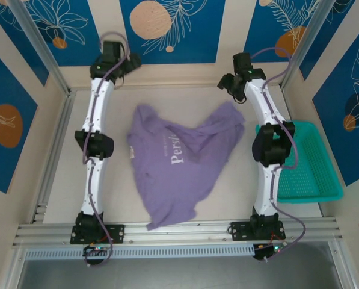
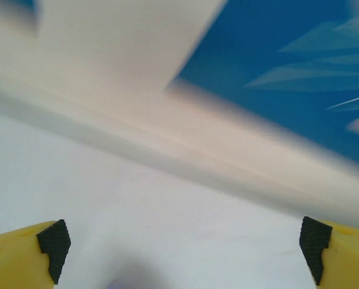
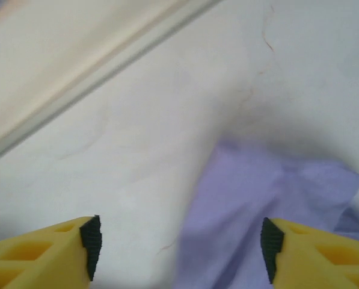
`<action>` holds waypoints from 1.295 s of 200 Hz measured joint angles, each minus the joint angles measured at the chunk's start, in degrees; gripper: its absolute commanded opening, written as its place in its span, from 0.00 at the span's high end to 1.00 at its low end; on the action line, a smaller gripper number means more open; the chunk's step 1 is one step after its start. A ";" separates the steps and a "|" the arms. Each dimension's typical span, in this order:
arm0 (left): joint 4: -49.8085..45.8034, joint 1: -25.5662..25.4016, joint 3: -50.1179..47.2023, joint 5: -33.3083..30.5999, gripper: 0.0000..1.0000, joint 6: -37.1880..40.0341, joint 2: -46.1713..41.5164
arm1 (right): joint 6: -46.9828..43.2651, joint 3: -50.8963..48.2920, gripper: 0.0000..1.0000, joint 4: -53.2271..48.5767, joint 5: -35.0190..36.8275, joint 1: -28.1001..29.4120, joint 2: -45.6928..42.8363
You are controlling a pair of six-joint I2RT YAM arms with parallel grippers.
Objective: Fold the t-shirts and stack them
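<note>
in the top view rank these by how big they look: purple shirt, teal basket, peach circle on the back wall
1. purple "Persist" t-shirt, clearly largest
2. teal mesh basket, its left side hidden behind the right arm
3. peach circle on the back wall, smallest

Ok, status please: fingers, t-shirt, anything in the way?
Left fingers open, empty, by far wall. Right fingers open, empty, above t-shirt edge. T-shirt crumpled, unfolded, mid-table. Teal basket aside, not blocking.

The t-shirt (image 1: 179, 168) lies on the surface (image 1: 227, 192) between the left arm (image 1: 94, 144) and right arm (image 1: 269, 144); the basket (image 1: 311, 174) sits right of the right arm.
</note>
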 measured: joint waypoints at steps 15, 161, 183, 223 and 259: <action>-2.14 0.24 -12.98 -2.29 0.00 1.14 -0.44 | -1.05 -5.05 0.15 -1.05 -0.07 0.59 -1.18; 38.51 -20.37 -118.44 2.64 0.10 -9.55 -58.99 | 0.00 -56.48 0.40 18.16 -21.90 29.05 -20.83; 37.16 -20.37 -124.26 -1.14 0.08 -11.15 -66.23 | 2.64 -50.38 0.43 18.27 -24.15 31.19 -12.63; 35.12 -19.28 -127.23 -8.63 0.05 -14.36 -80.19 | 9.77 -32.22 0.47 21.24 -27.32 31.50 0.52; 32.11 -16.20 -129.79 -10.67 0.04 -15.08 -87.23 | 18.27 -10.36 0.44 21.59 -28.85 31.08 14.73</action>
